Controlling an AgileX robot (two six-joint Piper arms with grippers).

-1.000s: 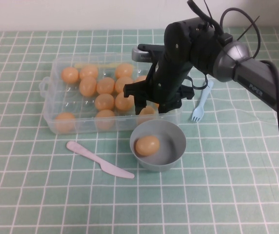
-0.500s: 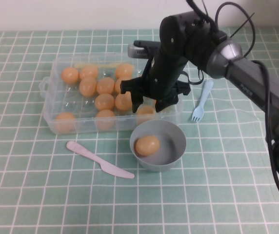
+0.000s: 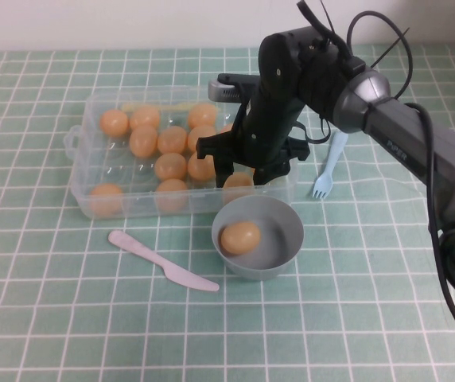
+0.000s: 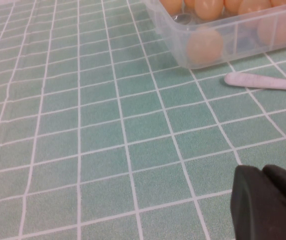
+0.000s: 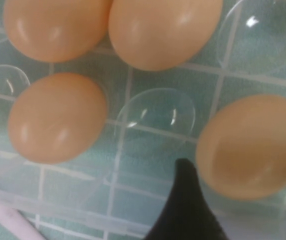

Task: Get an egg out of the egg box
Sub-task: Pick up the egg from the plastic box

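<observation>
Eggs crowd the box (image 3: 84, 187), and that crowding is the main hazard: the right claw (image 3: 243, 173) hangs open over the box's near corner, its dark fingers spread to either side of one egg (image 3: 238, 181) right beneath it, with more eggs just beyond. In the right wrist view one fingertip (image 5: 185, 200) sits just beside that egg (image 5: 250, 145), with an empty cup on its other side. Dropping off-centre could, I judge, press a tip onto the shell or wedge it against the box wall. A smooth round egg may also squirt sideways as the fingers close. The bowl (image 3: 287, 243), just nearer than the claw, already holds one egg. The left claw (image 4: 268, 202) is parked well above bare table (image 4: 108, 125), well away; it is shut.
</observation>
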